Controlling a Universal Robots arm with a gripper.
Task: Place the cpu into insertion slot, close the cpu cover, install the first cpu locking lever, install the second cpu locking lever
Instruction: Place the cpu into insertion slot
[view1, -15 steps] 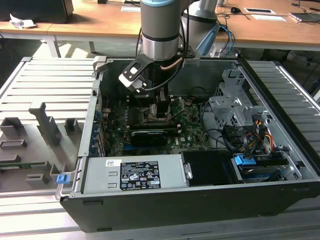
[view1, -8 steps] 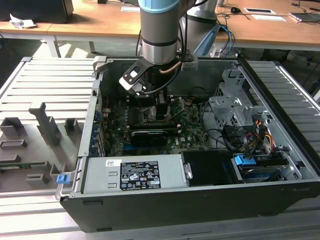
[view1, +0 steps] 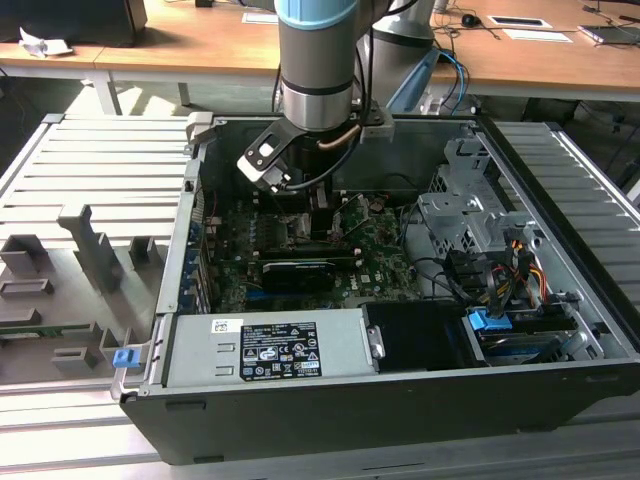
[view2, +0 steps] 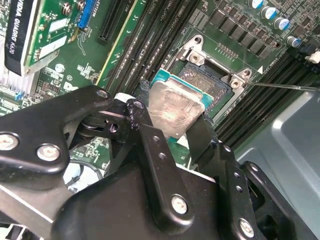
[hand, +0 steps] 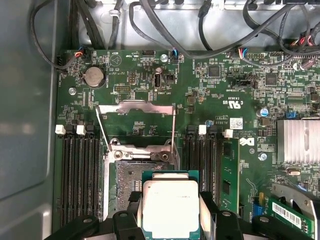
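My gripper (view2: 176, 131) is shut on the cpu (view2: 175, 106), a silvery square chip with a green edge, pinched between the two black fingers (view2: 145, 131). The chip hangs just above the insertion slot (view2: 216, 82) and overlaps its near part without lying in it. In the first wrist view the cpu (hand: 170, 207) covers one corner of the insertion slot (hand: 126, 180). Behind the socket the cpu cover (hand: 135, 106) stands swung open, with thin metal levers (hand: 173, 131) raised beside it. In the exterior view the gripper (view1: 320, 208) is low inside the computer case, over the green board (view1: 375, 250).
Memory slots (hand: 80, 170) flank the socket on both sides. A long black card (view1: 300, 272) lies on the board toward the case front, with a silver power supply (view1: 270, 350) nearer still. Cables (view1: 500, 270) and drive bays fill the exterior view's right. A finned heatsink (hand: 297, 140) sits near the socket.
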